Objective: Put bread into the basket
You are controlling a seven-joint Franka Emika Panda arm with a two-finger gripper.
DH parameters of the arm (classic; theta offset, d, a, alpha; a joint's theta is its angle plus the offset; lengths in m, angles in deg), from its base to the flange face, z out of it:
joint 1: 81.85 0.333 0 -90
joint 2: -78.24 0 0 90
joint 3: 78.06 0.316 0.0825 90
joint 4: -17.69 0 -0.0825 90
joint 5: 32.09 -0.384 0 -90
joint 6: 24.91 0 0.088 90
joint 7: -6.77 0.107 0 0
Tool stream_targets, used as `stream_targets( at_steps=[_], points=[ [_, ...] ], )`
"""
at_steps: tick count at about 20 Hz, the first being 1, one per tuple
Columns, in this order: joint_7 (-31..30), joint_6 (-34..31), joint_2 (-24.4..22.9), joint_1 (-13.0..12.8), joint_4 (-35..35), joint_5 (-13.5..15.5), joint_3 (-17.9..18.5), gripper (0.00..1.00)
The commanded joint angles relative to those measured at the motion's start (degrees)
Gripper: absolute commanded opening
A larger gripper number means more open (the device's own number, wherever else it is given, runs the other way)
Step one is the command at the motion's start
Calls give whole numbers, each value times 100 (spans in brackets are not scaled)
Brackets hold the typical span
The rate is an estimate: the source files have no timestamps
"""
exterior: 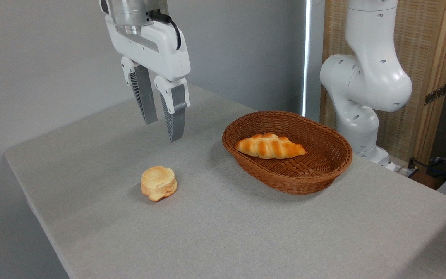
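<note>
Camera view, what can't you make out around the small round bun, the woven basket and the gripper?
- Small round golden bun: underside and far side hidden by its own body.
- Oval brown wicker basket: floor under the long twisted loaf is covered, near inner wall hidden behind the rim.
- White two-finger gripper: arm above cut off by the top edge.

arm: descends from top | hand (163, 130): pointing down, fingers apart, holding nothing

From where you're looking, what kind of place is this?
Probably a robot lab test bench, not a kitchen: a robot arm stands by a cloth-covered table, bare but for a bun, a basket and a loaf.
</note>
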Motion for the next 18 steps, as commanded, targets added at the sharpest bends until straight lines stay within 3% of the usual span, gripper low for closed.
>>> stream_targets(
  at_steps=[1, 5, 11, 18],
  points=[
    [76, -72, 1, 2, 45, -65, 49, 100],
    [76, 33, -130, -33, -218, -57, 23, 100],
    [84, 1122, -218, -69, -1070, -48, -346, 100],
    [93, 1607, -298, -113, -1800, -39, -689, 100]
  ],
)
